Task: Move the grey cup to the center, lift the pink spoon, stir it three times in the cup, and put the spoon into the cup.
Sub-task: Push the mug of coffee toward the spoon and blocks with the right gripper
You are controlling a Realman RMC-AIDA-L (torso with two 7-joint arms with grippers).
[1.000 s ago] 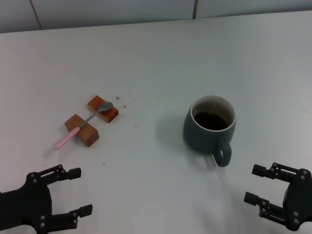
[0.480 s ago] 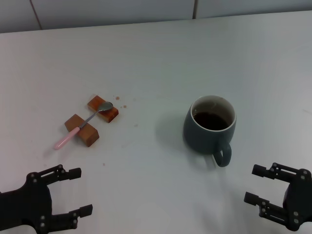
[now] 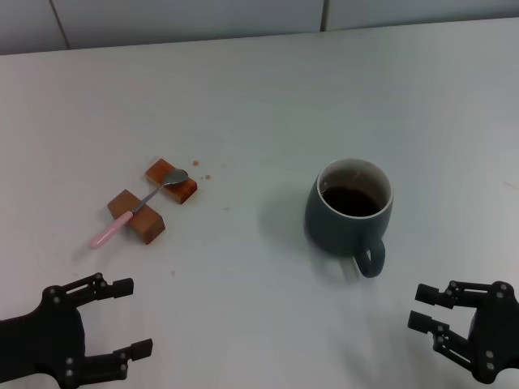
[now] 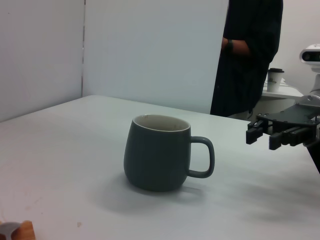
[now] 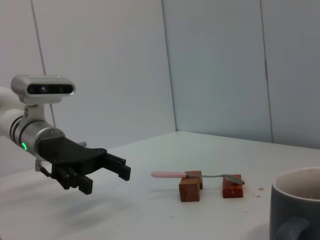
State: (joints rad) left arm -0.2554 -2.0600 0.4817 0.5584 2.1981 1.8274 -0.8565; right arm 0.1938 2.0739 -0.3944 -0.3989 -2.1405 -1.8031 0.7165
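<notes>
So the white counter [image 3: 259, 89] takes up pretty much my whole head view, with a pale panelled wall behind it. Biggest thing sitting on it is the grey cup [image 3: 349, 207], off toward my right side, upright, white inside with dark brown liquid in it, loop handle pointing back at me and a bit to the right. In my left wrist view the cup [image 4: 157, 152] stands alone on the counter with the handle facing my right gripper [image 4: 280, 134]. There's also a person in dark clothes [image 4: 249, 55] standing past the far edge in that view. My left gripper [image 3: 122, 320] hovers low at the near left corner, jaws spread wide, nothing in them; the right wrist view shows it [image 5: 107, 170] above the counter, well short of the blocks. My right gripper [image 3: 430, 312] is at the near right corner, nearer me than the cup's handle but not touching, jaws parted with a modest gap and empty. Over on the left are two orange-brown wooden blocks [image 3: 138, 215], near each other but apart, and the pink spoon [image 3: 134, 211] lies bridged across them: silver bowl on the farther block, pink handle sticking out past the nearer one toward my left gripper. A few tiny brown specks [image 3: 200, 168] dot the counter just beside the spoon's bowl.
</notes>
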